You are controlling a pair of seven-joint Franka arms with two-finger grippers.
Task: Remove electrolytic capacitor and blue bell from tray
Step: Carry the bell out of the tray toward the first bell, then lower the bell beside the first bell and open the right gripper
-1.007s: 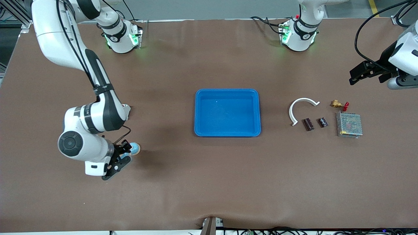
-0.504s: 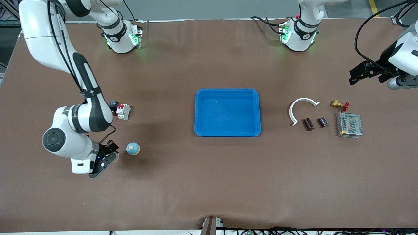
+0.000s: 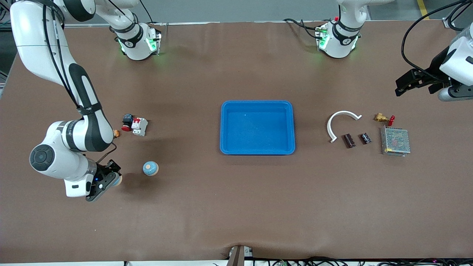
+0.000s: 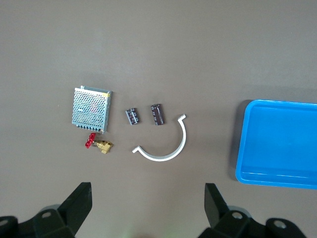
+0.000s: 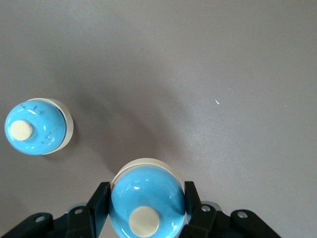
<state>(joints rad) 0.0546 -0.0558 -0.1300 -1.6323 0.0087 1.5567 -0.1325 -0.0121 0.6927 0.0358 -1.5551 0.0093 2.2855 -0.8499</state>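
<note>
Now right claw grips a bell.

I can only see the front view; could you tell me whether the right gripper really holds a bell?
Observer: Yes. The right wrist view shows the right gripper shut on a blue bell, knob up.
Operator: Is the bell I see on the table a second one?
Observer: Yes. The second bell stands upright on the table, well apart from the jaws.
Operator: And the left gripper?
Observer: The left gripper is open with nothing between its jaws, waiting.
</note>
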